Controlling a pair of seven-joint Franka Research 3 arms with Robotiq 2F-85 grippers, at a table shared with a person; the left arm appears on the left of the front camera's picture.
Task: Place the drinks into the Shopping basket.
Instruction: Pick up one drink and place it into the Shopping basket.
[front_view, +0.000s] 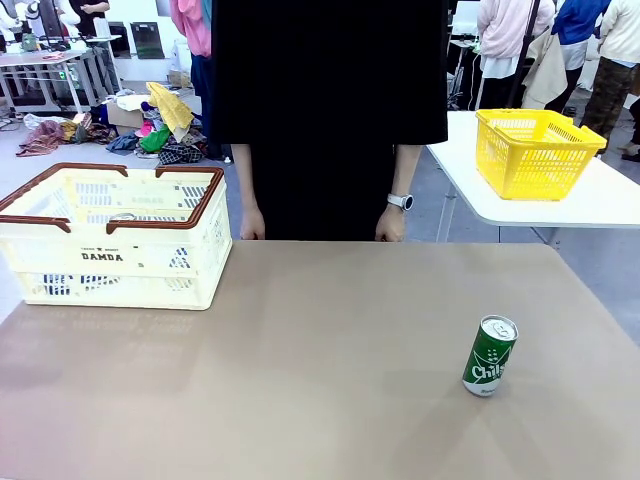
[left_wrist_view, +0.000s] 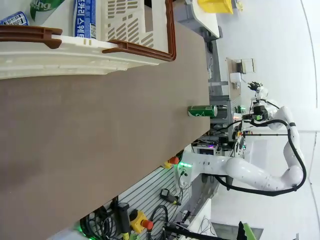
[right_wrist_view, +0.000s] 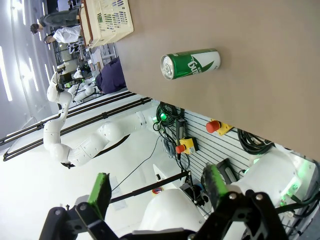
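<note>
Cream-white slotted plastic shopping basket with a brown rim sits at the far left of the beige tabletop, with a green aluminium can and a blue can inside. The left hand, small and far off, is spread and empty. One slim green drink can stands upright at the right, alone. The right hand hangs released, green pads wide apart, grasping nothing.

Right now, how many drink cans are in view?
4: one green can on the table, right side; three in the white basket: a green one, two blue ones. Others may be hidden there.
</note>
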